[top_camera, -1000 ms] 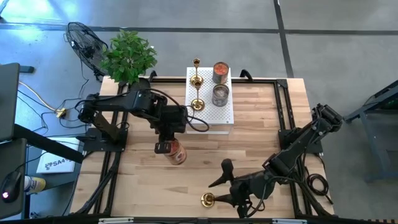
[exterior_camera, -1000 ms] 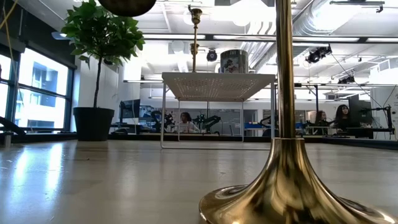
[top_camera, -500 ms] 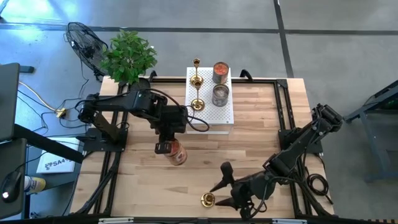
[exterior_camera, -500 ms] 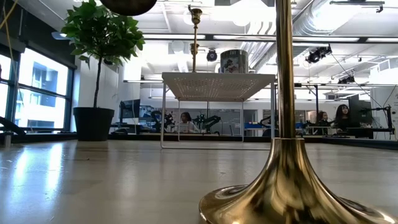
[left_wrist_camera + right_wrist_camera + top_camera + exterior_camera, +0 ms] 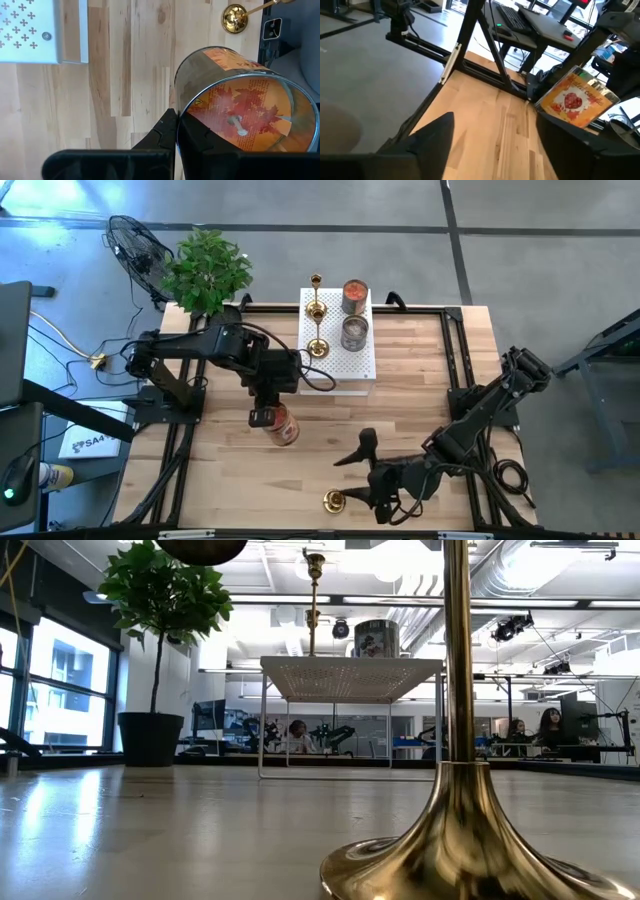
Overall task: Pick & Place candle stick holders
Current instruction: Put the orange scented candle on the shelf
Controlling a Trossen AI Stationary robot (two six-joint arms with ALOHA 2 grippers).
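Note:
One gold candlestick holder (image 5: 333,501) stands upright on its flared base near the table's near edge; it looms large in the low view (image 5: 452,830). Two more holders (image 5: 317,345) (image 5: 316,308) stand on the white perforated block (image 5: 360,363). My right gripper (image 5: 357,490) is open just right of the near holder and touches nothing; its wrist view (image 5: 490,150) does not show the holder. My left gripper (image 5: 262,417) is at mid-table, shut on a glass candle jar with an orange label (image 5: 285,425). My left gripper holds the candle jar by its rim wall (image 5: 181,117), apparently one finger (image 5: 167,135) outside the glass and the other inside the open mouth. The fingers come from above. The jar hangs below them, and its dark underside (image 5: 200,548) shows well clear of the table.
Two more candle jars (image 5: 354,295) (image 5: 354,333) stand on the block beside the holders. A potted plant (image 5: 205,270) is at the far left corner. Black frame rails run along both table sides. Bare wood lies between the block and the near holder.
My right gripper has dipped a little toward the near edge beside the holder and come back toward the far edge, staying open. The holder and my left gripper with the jar have kept still.

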